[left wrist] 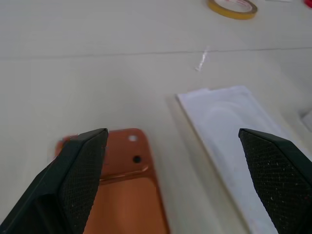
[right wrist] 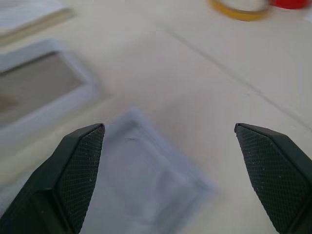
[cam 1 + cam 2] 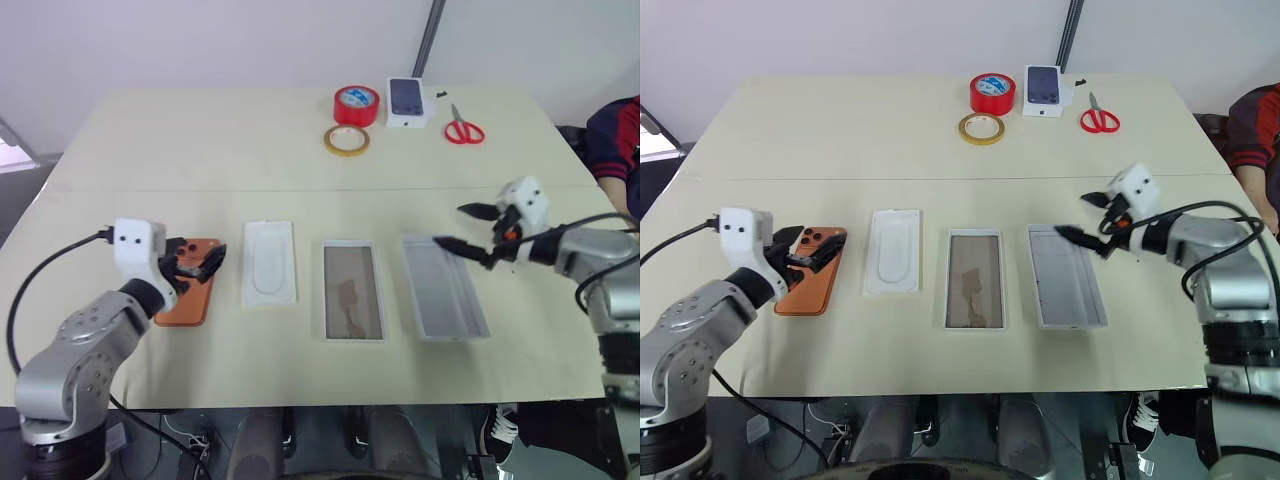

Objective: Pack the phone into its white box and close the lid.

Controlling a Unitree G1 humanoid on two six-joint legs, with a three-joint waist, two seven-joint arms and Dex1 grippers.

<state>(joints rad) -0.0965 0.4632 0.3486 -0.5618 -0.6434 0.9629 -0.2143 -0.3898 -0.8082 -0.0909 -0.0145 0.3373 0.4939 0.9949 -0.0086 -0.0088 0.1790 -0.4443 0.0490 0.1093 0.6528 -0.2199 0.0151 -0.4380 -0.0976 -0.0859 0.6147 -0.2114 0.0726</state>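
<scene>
On the beige tabletop (image 3: 300, 150) lie, in a row, a slim orange phone (image 3: 190, 296), a flat white insert with an oval recess (image 3: 269, 262), a shallow white box with brownish floor (image 3: 353, 290) and a white cardboard lid (image 3: 443, 287). The left end effector (image 3: 200, 268) hangs spread over the phone; the right end effector (image 3: 462, 228) gapes above the lid's far end.

Orange phone (image 3: 812, 283) flat, camera side up, white box (image 3: 974, 279) open, lid (image 3: 1066, 276) inner face up

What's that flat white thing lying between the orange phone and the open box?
A flat white insert with an oval recess lies between the phone and the white box, apart from both, as the right eye view shows.
</scene>
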